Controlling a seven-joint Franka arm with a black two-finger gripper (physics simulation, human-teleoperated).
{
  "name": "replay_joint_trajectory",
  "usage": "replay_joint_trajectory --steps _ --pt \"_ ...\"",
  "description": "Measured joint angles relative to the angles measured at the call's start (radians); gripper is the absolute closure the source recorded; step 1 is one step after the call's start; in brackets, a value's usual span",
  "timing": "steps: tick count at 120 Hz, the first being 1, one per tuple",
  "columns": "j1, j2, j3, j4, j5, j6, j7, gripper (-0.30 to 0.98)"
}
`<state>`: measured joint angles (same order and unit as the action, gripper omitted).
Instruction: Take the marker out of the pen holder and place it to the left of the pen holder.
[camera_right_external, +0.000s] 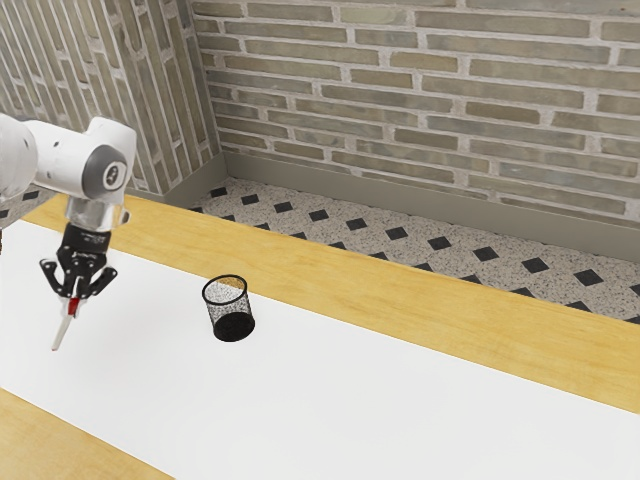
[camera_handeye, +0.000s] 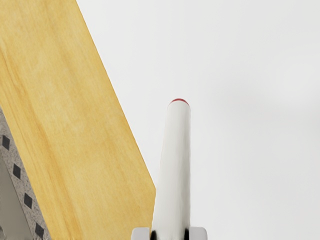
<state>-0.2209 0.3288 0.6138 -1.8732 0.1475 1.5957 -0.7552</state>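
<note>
Near the white sheet's edge (camera_right_external: 150, 270), end effector (camera_right_external: 75, 296) clamped on marker (camera_right_external: 62, 332), open span to pen holder (camera_right_external: 234, 327)

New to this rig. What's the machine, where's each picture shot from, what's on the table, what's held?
It's a simulated robot arm with a black two-finger gripper. The exterior view is from a camera at the arm's side; the wrist view is from one on its hand, looking along the held marker. The wooden table has a white area, where a black mesh pen holder stands upright. The gripper is shut on a white marker with a red band, tilted, outside the pen holder.
</note>
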Motion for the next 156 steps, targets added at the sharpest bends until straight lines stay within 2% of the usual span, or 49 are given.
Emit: replay_joint_trajectory --steps 32,66,104,120,128,143,156 --pt "0.003 0.030 0.001 -0.001 -0.020 0.010 -0.024 0.77" --pt "0.003 0.029 0.001 -0.003 -0.055 0.047 -0.031 0.41" --pt "0.003 0.014 0.001 -0.003 -0.072 0.066 -0.029 0.24" --pt "0.000 -0.115 -0.002 -0.005 -0.072 0.053 -0.023 0.13" --pt "0.015 -0.192 -0.082 0.059 -0.074 0.019 -0.017 0.09" --pt "-0.006 -0.217 -0.353 0.281 -0.089 -0.005 0.071 0.05" --pt "-0.034 -0.218 -0.423 0.343 -0.095 0.007 0.186 0.03"
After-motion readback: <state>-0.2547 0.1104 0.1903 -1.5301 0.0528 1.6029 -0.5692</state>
